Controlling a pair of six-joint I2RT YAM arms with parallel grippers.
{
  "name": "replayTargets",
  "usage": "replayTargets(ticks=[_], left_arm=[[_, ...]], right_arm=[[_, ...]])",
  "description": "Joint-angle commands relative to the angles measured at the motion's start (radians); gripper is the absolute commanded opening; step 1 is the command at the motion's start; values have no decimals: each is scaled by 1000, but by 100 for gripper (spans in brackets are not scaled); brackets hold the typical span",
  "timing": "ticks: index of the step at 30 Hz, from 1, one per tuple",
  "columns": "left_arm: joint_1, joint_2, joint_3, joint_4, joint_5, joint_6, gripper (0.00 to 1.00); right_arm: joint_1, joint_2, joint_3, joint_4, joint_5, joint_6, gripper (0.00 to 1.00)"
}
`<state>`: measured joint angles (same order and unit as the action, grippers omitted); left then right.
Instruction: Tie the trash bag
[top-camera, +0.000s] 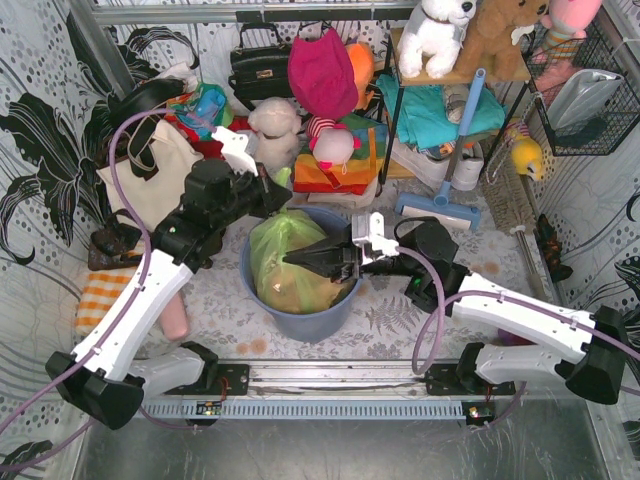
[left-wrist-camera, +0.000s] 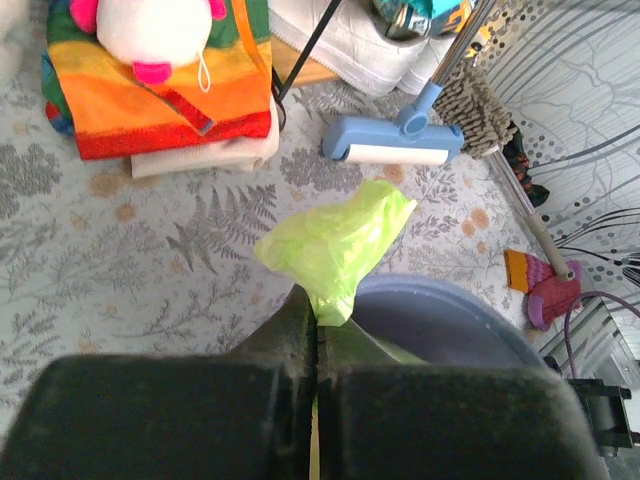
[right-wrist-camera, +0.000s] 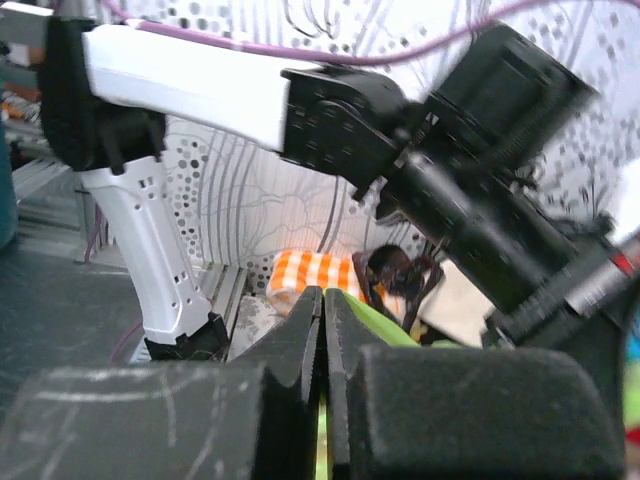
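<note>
The lime-green trash bag (top-camera: 280, 245) sits in the round blue bin (top-camera: 300, 320), with brown paper showing through. My left gripper (top-camera: 284, 203) is shut on the bag's far top edge. In the left wrist view a green flap (left-wrist-camera: 340, 240) sticks out beyond the closed jaws (left-wrist-camera: 318, 318), above the bin's rim (left-wrist-camera: 470, 305). My right gripper (top-camera: 292, 258) reaches in from the right and is shut on the bag's plastic over the bin. In the right wrist view a green strip (right-wrist-camera: 385, 325) runs through the closed jaws (right-wrist-camera: 322, 300).
A cream tote bag (top-camera: 150, 170) stands back left. An orange checked cloth (top-camera: 100, 300) lies at the left edge. A folded rainbow cloth with plush toys (top-camera: 335, 170) and a blue floor brush (top-camera: 440, 210) lie behind the bin. A shelf with toys stands back right.
</note>
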<state>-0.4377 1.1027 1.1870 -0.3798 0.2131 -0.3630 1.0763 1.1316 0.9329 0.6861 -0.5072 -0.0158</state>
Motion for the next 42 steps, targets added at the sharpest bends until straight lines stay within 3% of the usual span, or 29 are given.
replayTargets(ticks=[1, 6, 11, 14, 17, 21, 25, 36, 42], left_arm=[[6, 61, 117, 36, -28, 68, 0], [6, 91, 118, 45, -17, 62, 0], [7, 64, 17, 81, 0, 39, 0], [6, 55, -8, 87, 7, 36, 0], [5, 66, -8, 75, 30, 42, 0], [6, 102, 10, 35, 75, 56, 0], [6, 129, 22, 11, 110, 64, 0], [6, 136, 35, -10, 139, 76, 0], [6, 134, 35, -13, 139, 78, 0]], right_arm=[[5, 1, 108, 105, -263, -134, 0], [4, -77, -10, 54, -219, -111, 0], [4, -218, -145, 6, -13, -161, 1], [5, -289, -157, -87, 115, -300, 40], [4, -324, -140, -220, 171, -450, 57], [4, -331, -136, -374, 201, -627, 70], [5, -319, -151, -419, 200, -685, 72], [4, -221, -180, -278, 189, -714, 73], [4, -273, -178, -316, 279, -749, 73]])
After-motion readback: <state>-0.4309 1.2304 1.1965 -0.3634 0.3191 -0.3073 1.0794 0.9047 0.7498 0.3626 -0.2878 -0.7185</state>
